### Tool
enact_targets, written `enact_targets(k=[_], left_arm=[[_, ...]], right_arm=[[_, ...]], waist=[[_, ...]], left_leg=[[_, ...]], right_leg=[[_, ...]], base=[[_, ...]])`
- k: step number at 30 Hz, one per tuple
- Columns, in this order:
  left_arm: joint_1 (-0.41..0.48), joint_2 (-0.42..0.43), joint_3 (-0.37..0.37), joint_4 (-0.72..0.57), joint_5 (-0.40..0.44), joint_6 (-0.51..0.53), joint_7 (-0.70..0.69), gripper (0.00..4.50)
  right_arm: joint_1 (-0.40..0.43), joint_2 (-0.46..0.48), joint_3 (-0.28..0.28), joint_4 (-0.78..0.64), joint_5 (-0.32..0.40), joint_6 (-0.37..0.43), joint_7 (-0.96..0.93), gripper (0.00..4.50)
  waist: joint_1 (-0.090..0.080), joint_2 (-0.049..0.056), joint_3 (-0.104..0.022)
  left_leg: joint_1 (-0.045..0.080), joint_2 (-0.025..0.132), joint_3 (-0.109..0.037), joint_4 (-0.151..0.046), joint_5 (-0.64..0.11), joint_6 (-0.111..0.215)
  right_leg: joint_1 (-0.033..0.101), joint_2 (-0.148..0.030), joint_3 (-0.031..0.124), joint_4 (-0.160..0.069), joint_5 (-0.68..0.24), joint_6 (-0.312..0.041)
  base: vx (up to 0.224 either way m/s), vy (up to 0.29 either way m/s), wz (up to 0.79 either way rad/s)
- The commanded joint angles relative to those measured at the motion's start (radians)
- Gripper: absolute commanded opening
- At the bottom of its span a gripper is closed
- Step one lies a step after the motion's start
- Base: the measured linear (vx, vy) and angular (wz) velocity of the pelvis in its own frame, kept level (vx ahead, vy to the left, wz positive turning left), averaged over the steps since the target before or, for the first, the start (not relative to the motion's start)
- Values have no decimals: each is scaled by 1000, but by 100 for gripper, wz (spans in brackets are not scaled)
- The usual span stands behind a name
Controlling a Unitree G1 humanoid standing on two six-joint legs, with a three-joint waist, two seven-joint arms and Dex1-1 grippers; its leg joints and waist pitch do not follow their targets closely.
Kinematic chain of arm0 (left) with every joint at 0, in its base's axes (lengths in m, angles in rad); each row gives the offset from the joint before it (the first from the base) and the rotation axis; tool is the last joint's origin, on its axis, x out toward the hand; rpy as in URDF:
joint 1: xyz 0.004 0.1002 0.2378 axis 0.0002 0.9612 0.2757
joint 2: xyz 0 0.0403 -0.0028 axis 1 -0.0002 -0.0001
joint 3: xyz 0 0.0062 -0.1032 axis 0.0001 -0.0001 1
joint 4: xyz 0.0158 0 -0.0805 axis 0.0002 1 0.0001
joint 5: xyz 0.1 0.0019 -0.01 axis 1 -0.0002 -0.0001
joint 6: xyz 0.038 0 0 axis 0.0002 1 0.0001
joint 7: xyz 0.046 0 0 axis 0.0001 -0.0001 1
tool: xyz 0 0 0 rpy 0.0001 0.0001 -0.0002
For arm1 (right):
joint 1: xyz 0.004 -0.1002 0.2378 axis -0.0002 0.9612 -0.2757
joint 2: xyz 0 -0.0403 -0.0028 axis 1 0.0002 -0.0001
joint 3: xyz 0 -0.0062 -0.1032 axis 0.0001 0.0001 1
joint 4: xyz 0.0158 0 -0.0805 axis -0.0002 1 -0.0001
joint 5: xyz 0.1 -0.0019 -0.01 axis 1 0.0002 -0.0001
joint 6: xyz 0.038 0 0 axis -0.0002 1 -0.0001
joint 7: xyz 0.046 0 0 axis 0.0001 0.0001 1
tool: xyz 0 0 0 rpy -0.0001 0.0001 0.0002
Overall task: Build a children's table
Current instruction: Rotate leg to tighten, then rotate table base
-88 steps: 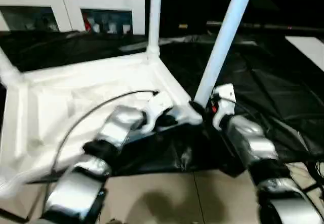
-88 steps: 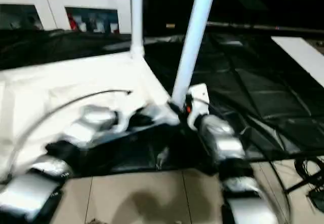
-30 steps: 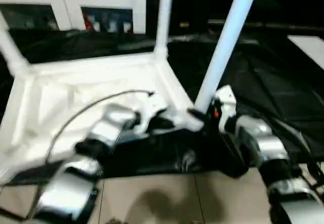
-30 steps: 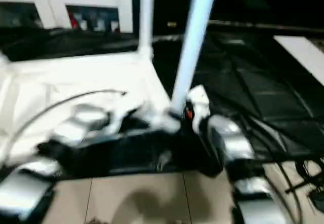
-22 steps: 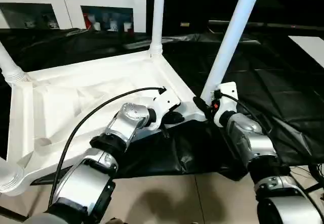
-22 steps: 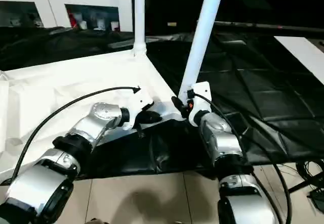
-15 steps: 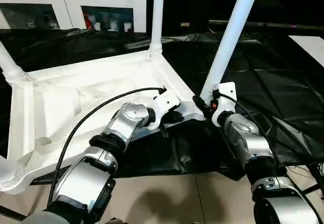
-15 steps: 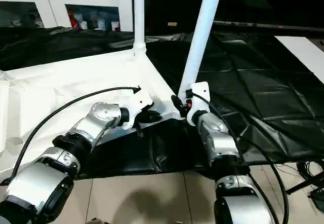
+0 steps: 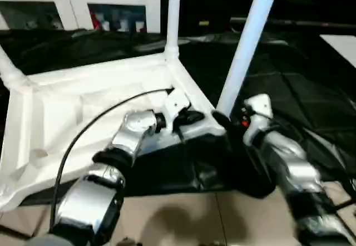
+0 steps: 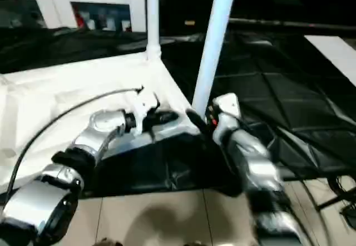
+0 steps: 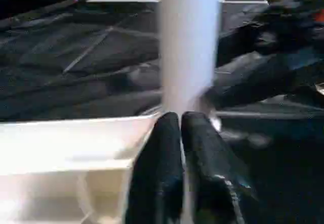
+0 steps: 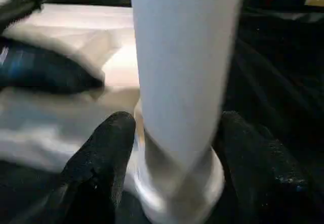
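The white tabletop (image 9: 83,96) lies upside down on a black sheet, rim up. One white leg (image 9: 172,18) stands in its far corner socket and another leg (image 9: 10,73) at the left corner. A third leg (image 9: 245,51) rises, leaning right, from the near right corner. My right gripper (image 9: 225,121) is shut on this leg's base; in the right wrist view its fingers (image 12: 109,153) hug the base from both sides. My left gripper (image 9: 196,116) is shut above the tabletop's rim just left of that corner, fingers (image 11: 164,148) pressed together beside the leg.
The black sheet (image 9: 289,73) spreads under and to the right of the tabletop. A white cabinet with glass doors (image 9: 83,6) stands behind. Tiled floor (image 9: 183,218) lies in front. A black cable (image 9: 89,129) arcs over my left forearm.
The head view has shifted and blurred. My right forearm has swung a little to the right, still on the leg's base. The left gripper has moved up clear of the rim.
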Motion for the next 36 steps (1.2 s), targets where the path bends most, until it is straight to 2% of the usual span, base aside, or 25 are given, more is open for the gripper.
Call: enact_targets(k=[1,4,7,8,9,10,11,12,14,15,16,17,18,19,20,21,22,23,27,28,29,31,33,34,36], left_arm=[[29,19,10,-72,-29,53,-44,66],[143,94,19,-261,-92,170,-131,87],[270,182,29,-467,-157,299,-177,103],[270,182,29,-467,-157,299,-177,114],[310,207,36,-527,-178,336,-185,123],[365,241,46,-605,-206,390,-193,127],[419,273,58,-675,-233,439,-200,146],[458,295,67,-729,-251,478,-204,158],[530,328,94,-802,-279,528,-204,167],[592,353,124,-851,-293,555,-201,167],[632,369,146,-874,-305,572,-202,171],[669,389,164,-904,-317,593,-198,185],[702,408,177,-934,-329,613,-195,202],[702,408,177,-934,-329,613,-195,204],[746,436,198,-959,-340,627,-203,204],[798,469,226,-994,-351,643,-210,207],[832,491,245,-1018,-358,653,-214,217],[876,515,275,-1042,-367,671,-219,217],[1014,583,371,-1101,-399,726,-248,265],[1044,591,395,-1106,-406,731,-254,265],[1044,591,395,-1106,-406,731,-254,288],[1104,605,441,-1116,-428,752,-256,293],[1148,619,463,-1122,-435,756,-259,299],[1174,624,475,-1126,-438,759,-259,322],[1207,630,489,-1135,-438,760,-261,331]], right_arm=[[18,-15,2,-65,17,14,28,291],[91,-41,7,-192,56,66,69,291],[145,-52,32,-279,80,106,97,291],[145,-52,32,-279,80,106,97,291],[160,-54,45,-301,88,119,102,291],[172,-49,61,-319,89,128,100,291],[175,-37,76,-323,89,137,93,291],[180,-29,85,-329,86,143,88,291],[164,9,104,-302,70,142,66,260],[137,49,117,-258,47,142,31,260],[110,78,122,-214,26,128,4,252],[89,100,124,-187,24,130,-12,252],[74,114,126,-170,25,134,-23,235],[74,114,126,-170,25,134,-23,222],[45,131,131,-130,13,118,-42,222],[12,150,134,-85,6,102,-56,214],[-10,161,136,-55,0,90,-66,210],[-40,174,130,-10,-11,74,-91,210],[-143,203,85,142,-37,33,-187,163],[-169,203,73,180,-43,18,-206,163],[-169,203,73,180,-43,18,-206,137],[-228,193,47,273,-55,-14,-261,130],[-267,180,32,338,-62,-37,-296,119],[-291,170,20,378,-64,-52,-319,96],[-325,158,-1,438,-61,-75,-349,88]], waist=[[3,10,-71],[-1,5,-64],[-4,13,-61],[-8,14,-58],[-7,18,-60],[-6,15,-58],[-7,20,-51],[-11,10,-50],[-9,15,-52],[-11,15,-52],[-21,4,-48],[-19,4,-50],[-22,11,-48],[-22,10,-49],[-20,6,-46],[-23,-3,-49],[-21,3,-48],[-22,-9,-47],[-22,-4,-47],[-21,-11,-48],[-19,-6,-47],[-18,-12,-48],[-13,-15,-47],[-15,-17,-46],[-15,-18,-44]], left_leg=[[15,26,-13,-62,-171,91],[18,28,-12,-66,-225,70],[17,38,-19,-80,-274,32],[17,35,-16,-81,-280,32],[26,35,-15,-79,-299,17],[26,37,-16,-81,-303,7],[24,38,-17,-86,-329,0],[21,35,-15,-87,-339,-1],[26,34,-17,-85,-344,-12],[23,36,-21,-87,-339,-21],[16,30,-21,-91,-351,-22],[23,31,-21,-88,-352,-26],[24,30,-20,-90,-353,-29],[23,31,-20,-91,-350,-32],[32,31,-17,-91,-359,-33],[25,31,-19,-91,-357,-36],[23,30,-21,-93,-351,-36],[25,30,-18,-94,-350,-33],[36,30,-15,-94,-342,-51],[35,28,-14,-94,-340,-51],[39,29,-14,-94,-344,-54],[33,26,-14,-93,-326,-55],[44,27,-8,-89,-342,-55],[33,26,-13,-92,-348,-57],[45,27,-11,-90,-383,-65]], right_leg=[[60,-51,40,-56,-15,-278],[55,-50,41,-68,-127,-265],[54,-51,44,-66,-207,-234],[49,-46,44,-72,-220,-227],[42,-45,44,-73,-240,-225],[41,-47,46,-73,-253,-224],[35,-47,46,-76,-287,-216],[36,-43,45,-79,-310,-204],[31,-46,47,-79,-334,-190],[29,-49,47,-75,-340,-189],[31,-43,44,-84,-385,-166],[26,-45,45,-82,-386,-168],[23,-43,48,-84,-378,-172],[26,-42,48,-82,-368,-170],[18,-38,49,-86,-358,-166],[23,-41,49,-77,-347,-174],[25,-43,48,-75,-357,-166],[22,-40,49,-80,-361,-159],[15,-33,51,-69,-292,-172],[19,-31,50,-69,-277,-170],[15,-32,52,-68,-272,-172],[22,-31,52,-63,-245,-174],[12,-29,54,-66,-240,-168],[20,-31,55,-63,-261,-162],[7,-25,62,-71,-289,-146]], base=[[0,0,0],[0,0,0],[0,0,0],[0,0,0],[0,0,0],[0,0,0],[0,0,0],[0,0,0],[0,0,0],[0,0,0],[0,0,0],[0,0,0],[0,0,0],[0,0,0],[0,0,0],[0,0,0],[0,0,0],[0,0,0],[0,0,0],[0,0,0],[0,0,0],[0,0,0],[0,0,0],[0,0,0],[0,0,0]])
